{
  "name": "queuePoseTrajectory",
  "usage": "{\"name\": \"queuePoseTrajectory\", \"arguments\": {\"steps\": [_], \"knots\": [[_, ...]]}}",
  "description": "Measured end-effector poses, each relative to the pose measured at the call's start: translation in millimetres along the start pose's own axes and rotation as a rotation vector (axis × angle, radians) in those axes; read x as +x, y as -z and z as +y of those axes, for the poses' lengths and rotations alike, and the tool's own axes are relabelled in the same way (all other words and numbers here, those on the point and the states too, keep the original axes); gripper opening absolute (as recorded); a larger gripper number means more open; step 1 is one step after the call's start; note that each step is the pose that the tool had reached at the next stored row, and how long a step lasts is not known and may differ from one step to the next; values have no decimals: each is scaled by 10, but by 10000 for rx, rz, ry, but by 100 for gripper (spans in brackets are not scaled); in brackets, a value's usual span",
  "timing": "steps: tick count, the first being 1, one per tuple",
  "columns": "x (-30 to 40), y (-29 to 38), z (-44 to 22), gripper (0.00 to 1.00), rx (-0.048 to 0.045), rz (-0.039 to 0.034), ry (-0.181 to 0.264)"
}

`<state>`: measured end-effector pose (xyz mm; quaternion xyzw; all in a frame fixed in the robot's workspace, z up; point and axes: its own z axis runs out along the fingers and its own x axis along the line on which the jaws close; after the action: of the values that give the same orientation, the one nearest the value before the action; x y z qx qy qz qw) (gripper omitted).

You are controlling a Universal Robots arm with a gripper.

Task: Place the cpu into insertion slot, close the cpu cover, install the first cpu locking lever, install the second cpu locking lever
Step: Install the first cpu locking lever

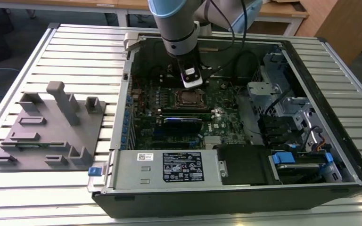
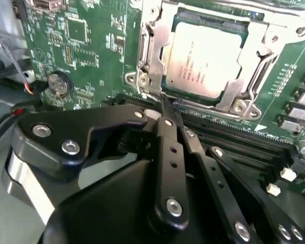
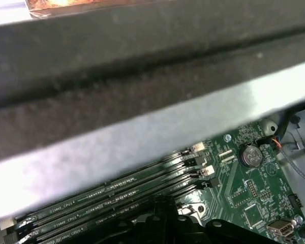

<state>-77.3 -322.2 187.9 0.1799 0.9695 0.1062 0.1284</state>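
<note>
In the second wrist view the cpu (image 2: pixel 206 58), silver-grey and square, lies in the insertion slot on the green board. The cpu cover (image 2: pixel 156 56), a silvery windowed frame, lies flat around it. My gripper (image 2: pixel 168 109) has its black fingers (image 2: pixel 169 147) closed together, with the tips at the socket's edge nearest the memory slots. I cannot tell whether they touch a lever. In the exterior view the gripper (image 1: pixel 192 84) hangs inside the open computer case, just behind the insertion slot (image 1: pixel 186 98).
Long black memory slots (image 2: pixel 234 147) run beside the socket, and a coin battery (image 2: pixel 57 84) sits on the board. The case wall (image 3: pixel 142 76) is close to the wrist. A power supply (image 1: pixel 165 167) and a drive cage (image 1: pixel 288 117) line the case. A grey fixture block (image 1: pixel 49 132) stands at the exterior view's left.
</note>
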Motion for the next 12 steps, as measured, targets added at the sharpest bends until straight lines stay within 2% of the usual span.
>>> {"name": "queuePoseTrajectory", "arguments": {"steps": [4, 12], "knots": [[-2, 13, 5, 11, 5, 17, -6], [-22, 99, 27, 11, 19, 45, -9]]}}
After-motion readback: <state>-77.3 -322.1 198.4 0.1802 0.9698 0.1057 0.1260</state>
